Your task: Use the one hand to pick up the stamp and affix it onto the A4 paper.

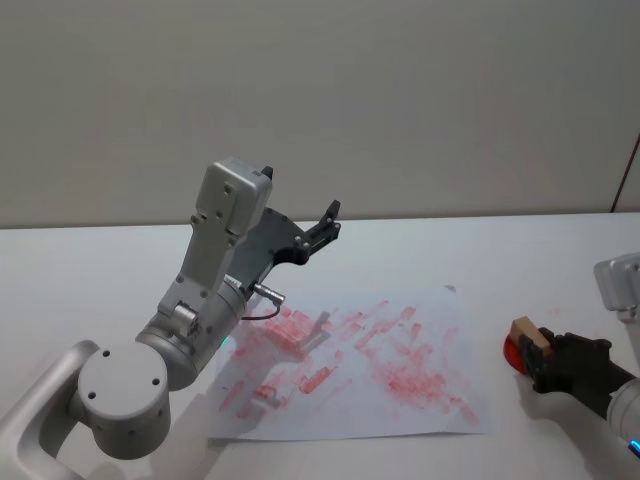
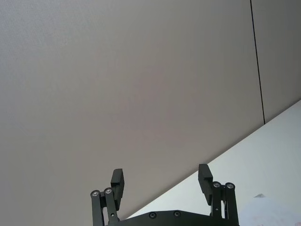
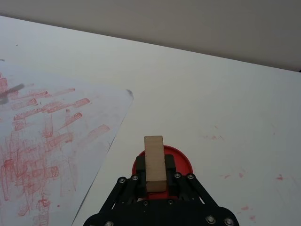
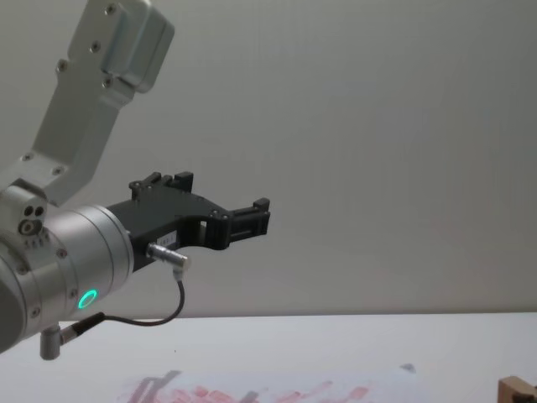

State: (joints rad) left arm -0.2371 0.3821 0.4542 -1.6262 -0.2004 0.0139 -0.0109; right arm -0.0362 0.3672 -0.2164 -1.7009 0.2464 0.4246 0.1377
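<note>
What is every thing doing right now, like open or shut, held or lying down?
stamp: held in the right end effector, over the red ink pad.
right end effector: shut on the stamp, low beside the paper's right edge.
left end effector: open, empty, raised in the air.
A4 paper: lying flat on the table, covered in red marks.
red ink pad: uncovered, under the stamp.
</note>
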